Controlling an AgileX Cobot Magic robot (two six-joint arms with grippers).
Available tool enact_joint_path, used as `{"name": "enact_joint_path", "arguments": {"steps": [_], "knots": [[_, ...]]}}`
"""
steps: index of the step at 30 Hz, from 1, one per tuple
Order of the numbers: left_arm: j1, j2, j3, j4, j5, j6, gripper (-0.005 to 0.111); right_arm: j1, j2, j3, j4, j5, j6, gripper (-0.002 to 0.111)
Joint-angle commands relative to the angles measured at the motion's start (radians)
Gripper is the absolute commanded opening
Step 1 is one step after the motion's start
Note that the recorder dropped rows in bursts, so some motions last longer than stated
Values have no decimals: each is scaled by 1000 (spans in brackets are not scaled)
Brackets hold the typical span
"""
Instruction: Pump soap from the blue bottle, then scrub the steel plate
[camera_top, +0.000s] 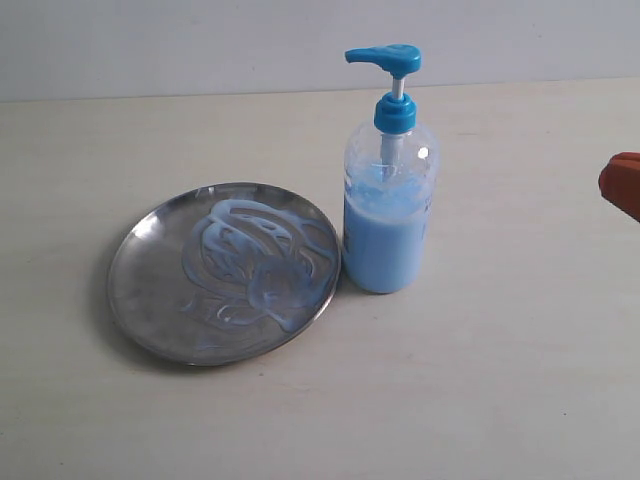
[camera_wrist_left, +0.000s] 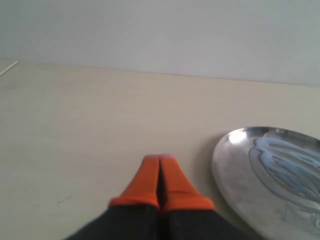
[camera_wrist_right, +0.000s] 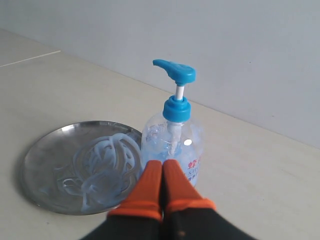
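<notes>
Swirling across the steel plate (camera_top: 140, 290), the soap (camera_top: 255, 262) lay in pale streaks; the plate sat on the worktop (camera_top: 500, 380) just beside the blue bottle (camera_top: 385, 235); left gripper (camera_wrist_left: 160, 160) and right gripper (camera_wrist_right: 162, 165) both had jaws pressed together, empty; pumping looked done, scrubbing the likely step; next, one would need lowering onto the plate.

steel plate (camera_top: 140, 290): shiny grey
soap (camera_top: 268, 283): pale blue-white swirls
blue bottle (camera_top: 386, 235): clear, bright blue pump
left tool (camera_wrist_left: 160, 159) & right tool (camera_wrist_right: 162, 164): orange, blk behind
desk (camera_top: 500, 390): beige
</notes>
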Motion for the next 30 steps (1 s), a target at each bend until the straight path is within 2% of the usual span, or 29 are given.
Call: {"name": "enact_joint_path", "arguments": {"steps": [1,30], "knots": [[3,-5,3,15,14,9,0,1,-1,3,2,-14,3,0],[3,-5,3,15,50,35,0,1,-1,3,2,-14,3,0]]}}
